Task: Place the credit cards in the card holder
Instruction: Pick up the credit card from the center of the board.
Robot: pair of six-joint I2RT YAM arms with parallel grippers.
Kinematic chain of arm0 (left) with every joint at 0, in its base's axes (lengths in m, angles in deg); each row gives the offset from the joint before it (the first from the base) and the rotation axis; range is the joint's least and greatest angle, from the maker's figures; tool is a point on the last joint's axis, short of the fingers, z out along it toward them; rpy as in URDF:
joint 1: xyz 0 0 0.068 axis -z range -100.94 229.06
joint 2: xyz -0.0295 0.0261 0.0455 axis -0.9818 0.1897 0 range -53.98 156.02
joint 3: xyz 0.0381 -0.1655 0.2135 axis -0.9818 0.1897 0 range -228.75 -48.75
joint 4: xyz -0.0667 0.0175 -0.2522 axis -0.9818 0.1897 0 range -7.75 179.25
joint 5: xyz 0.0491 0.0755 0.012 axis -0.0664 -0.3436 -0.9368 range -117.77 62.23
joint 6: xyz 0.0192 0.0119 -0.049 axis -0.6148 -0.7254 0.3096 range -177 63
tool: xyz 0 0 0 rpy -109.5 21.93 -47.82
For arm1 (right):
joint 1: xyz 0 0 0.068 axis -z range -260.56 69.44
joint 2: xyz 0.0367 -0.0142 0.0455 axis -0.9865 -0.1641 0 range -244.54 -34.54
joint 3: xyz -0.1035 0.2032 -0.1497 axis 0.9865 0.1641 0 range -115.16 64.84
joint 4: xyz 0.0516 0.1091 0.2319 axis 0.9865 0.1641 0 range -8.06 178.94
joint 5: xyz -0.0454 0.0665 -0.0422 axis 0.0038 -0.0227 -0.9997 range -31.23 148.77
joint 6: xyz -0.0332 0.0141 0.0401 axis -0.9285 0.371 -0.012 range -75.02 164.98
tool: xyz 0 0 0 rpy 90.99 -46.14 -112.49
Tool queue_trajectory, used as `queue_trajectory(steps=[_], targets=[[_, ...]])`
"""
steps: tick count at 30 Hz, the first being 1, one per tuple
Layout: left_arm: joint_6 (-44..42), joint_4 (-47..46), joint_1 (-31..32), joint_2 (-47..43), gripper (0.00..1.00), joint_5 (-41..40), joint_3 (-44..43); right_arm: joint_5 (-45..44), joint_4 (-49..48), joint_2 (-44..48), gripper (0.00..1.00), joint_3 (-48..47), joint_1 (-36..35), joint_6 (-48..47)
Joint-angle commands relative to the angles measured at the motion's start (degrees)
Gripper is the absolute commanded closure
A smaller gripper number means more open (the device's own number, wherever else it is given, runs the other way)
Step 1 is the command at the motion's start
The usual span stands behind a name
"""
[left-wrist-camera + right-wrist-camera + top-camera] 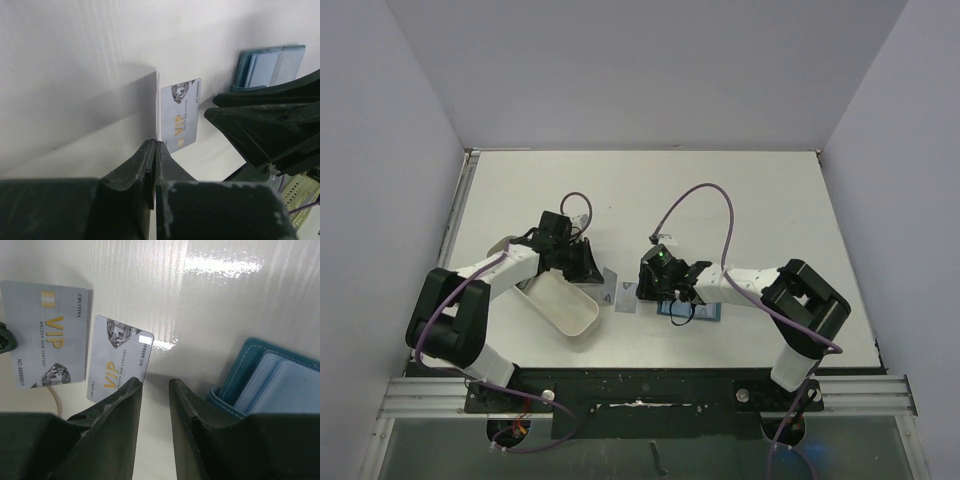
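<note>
From above, the left gripper (pixel 595 277) pinches one pale grey plastic credit card (pixel 610 288) just beside a long white oblong tray (pixel 560 305), while the right gripper (pixel 660 293) sits between a second grey card (pixel 628 297) and the small teal folding card holder (pixel 705 313). The left wrist view shows its jaws pressed together on the held card's edge (pixel 158 110), the second card (pixel 180 116) flat on the table. The right wrist view shows narrowly parted, empty jaws near the second card (pixel 120 360), with the card holder (pixel 270 375) lying open to the right.
</note>
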Motion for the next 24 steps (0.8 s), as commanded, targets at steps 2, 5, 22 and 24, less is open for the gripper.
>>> queue_trajectory(steps=[2,5,22,24], targets=[[2.1,-5.83,0.83,0.09,1.0,2.41,-0.78,-1.76,-1.24,-0.74,0.7,-0.57,0.57,-0.06],[3.94,-8.49,0.82,-0.57,1.0,1.25,-1.02,-1.8,-1.34,-0.33,0.7,-0.2,0.57,-0.01],[0.37,6.68,1.17,-6.28,1.0,-8.5,1.27,-1.93,-1.36,2.13,0.71,1.33,0.93,-0.06],[-0.04,7.92,1.17,-6.46,1.0,-8.95,1.4,-1.93,-1.43,2.16,0.71,1.42,0.84,-0.05]])
